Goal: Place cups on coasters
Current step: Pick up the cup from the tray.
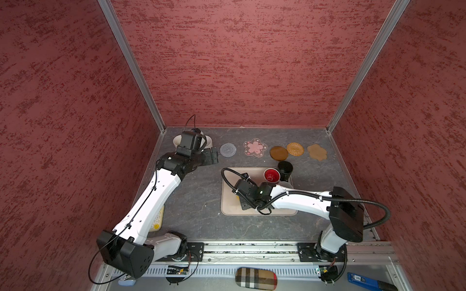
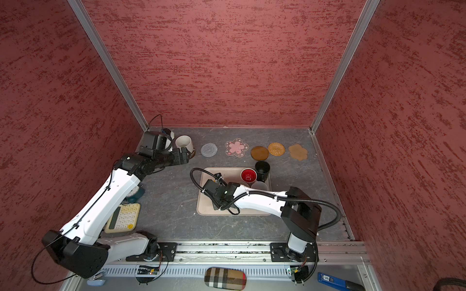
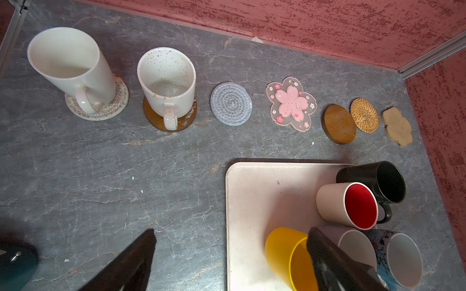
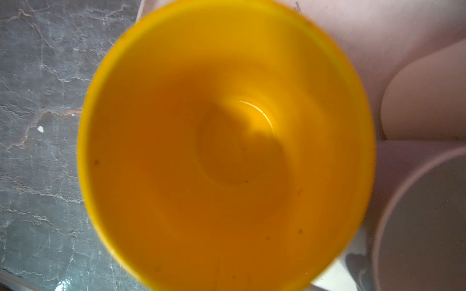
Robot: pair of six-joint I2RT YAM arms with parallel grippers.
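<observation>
Found the yellow mug on the beige tray, directly under the right claw and filling the right wrist view. Recorded that claw as clenched; could not confirm from any view whether it grips the mug. Noted four more mugs crowded on the tray's right side: lavender mug just beside the yellow one, light blue mug next to that, red-lined white mug and black mug behind them, toward the back wall. Found two cups set on coasters at the desk's far left: plain white mug on the beige woven coaster, speckled white mug on a brown disc. Logged five bare coasters along the back row, left to right: grey woven round, pink flower, second brown disc, rattan round just beside it, lobed cork. Found the left claw spread wide, holding nothing, hanging above the desk in front of the speckled mug.
</observation>
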